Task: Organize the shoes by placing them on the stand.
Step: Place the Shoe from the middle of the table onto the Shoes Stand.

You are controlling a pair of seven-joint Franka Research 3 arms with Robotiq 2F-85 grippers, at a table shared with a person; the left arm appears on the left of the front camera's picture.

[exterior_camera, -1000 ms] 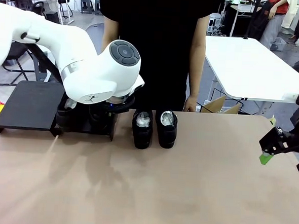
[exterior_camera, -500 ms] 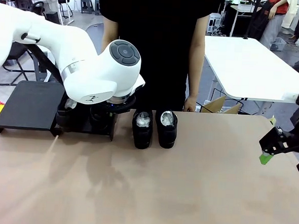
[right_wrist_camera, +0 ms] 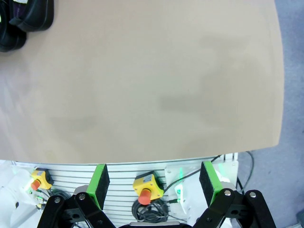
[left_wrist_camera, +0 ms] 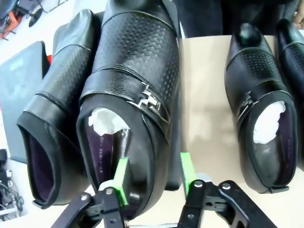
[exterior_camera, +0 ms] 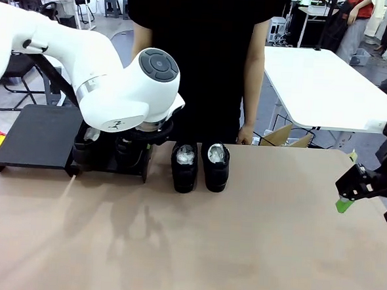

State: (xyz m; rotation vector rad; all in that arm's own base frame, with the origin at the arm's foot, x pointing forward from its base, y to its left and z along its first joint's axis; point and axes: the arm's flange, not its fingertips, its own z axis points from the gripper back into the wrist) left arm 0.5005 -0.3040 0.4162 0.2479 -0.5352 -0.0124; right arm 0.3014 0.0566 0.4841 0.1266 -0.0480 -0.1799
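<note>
Left claw (left_wrist_camera: 153, 175) is open, one pad inside and one outside the heel wall of a shoe (left_wrist_camera: 133, 85) that sits on the stand (exterior_camera: 36, 139) next to a second shoe (left_wrist_camera: 57, 104). Two more shoes (exterior_camera: 184, 167) sit side by side on the tabletop (exterior_camera: 240, 240). Right claw (right_wrist_camera: 154, 183) hangs wide open with nothing in it, over the tabletop's edge.

Shoe at the left tool (left_wrist_camera: 152, 183): glossy black leather shoe (left_wrist_camera: 135, 90), perforated toe, metal-buckled strap, crumpled white paper inside; upright on the stand (exterior_camera: 39, 135), toe pointing away from the tool, heel-side wall between the pads. Second shoe (left_wrist_camera: 54, 118) alike, pressed against its far side, same platform. Third shoe (left_wrist_camera: 260, 114) and fourth shoe (left_wrist_camera: 292, 47) upright on the desk (exterior_camera: 240, 240), off to the tool's other side, just beside the stand. Stand low, flat, matte black.
</note>
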